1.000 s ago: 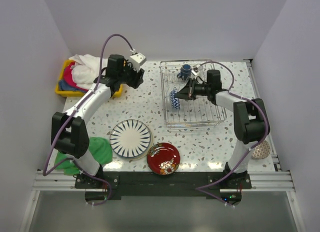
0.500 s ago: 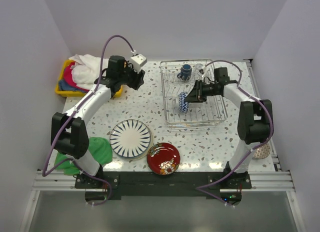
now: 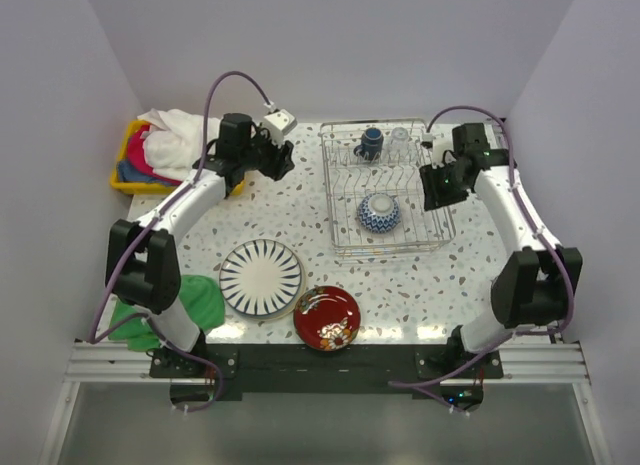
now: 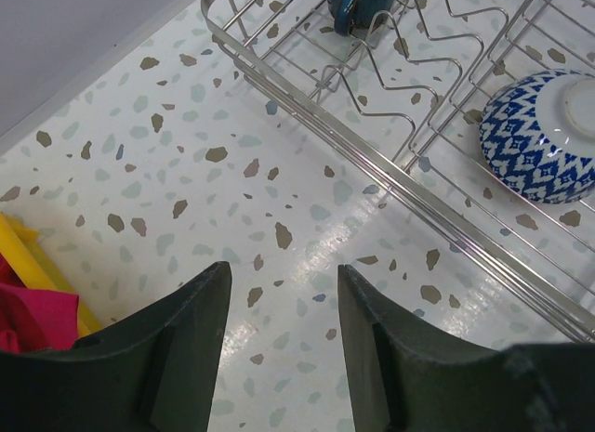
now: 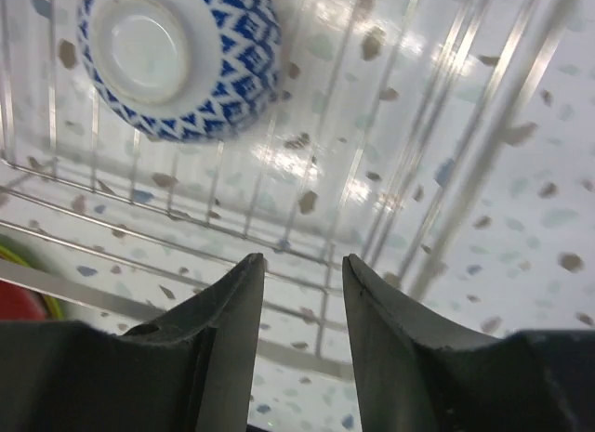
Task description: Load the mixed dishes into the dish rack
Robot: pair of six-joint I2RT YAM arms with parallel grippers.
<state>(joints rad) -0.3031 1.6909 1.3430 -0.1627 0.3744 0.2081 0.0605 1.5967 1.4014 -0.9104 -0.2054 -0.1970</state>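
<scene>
Left jaws are hovering spread near the far edge of the worktop (image 3: 300, 205). Striped plate (image 3: 261, 276) and red plate (image 3: 327, 317) are lying at the near edge. Blue-white bowl (image 3: 380, 213) is resting inverted in the dish rack (image 3: 410, 230). Right jaws are hovering spread near it.

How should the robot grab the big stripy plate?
Probably by its rim, at the far edge, coming from above. The striped plate lies flat, so only the rim offers a hold; the red plate crowds its near-right side and the green cloth its near-left.
</scene>
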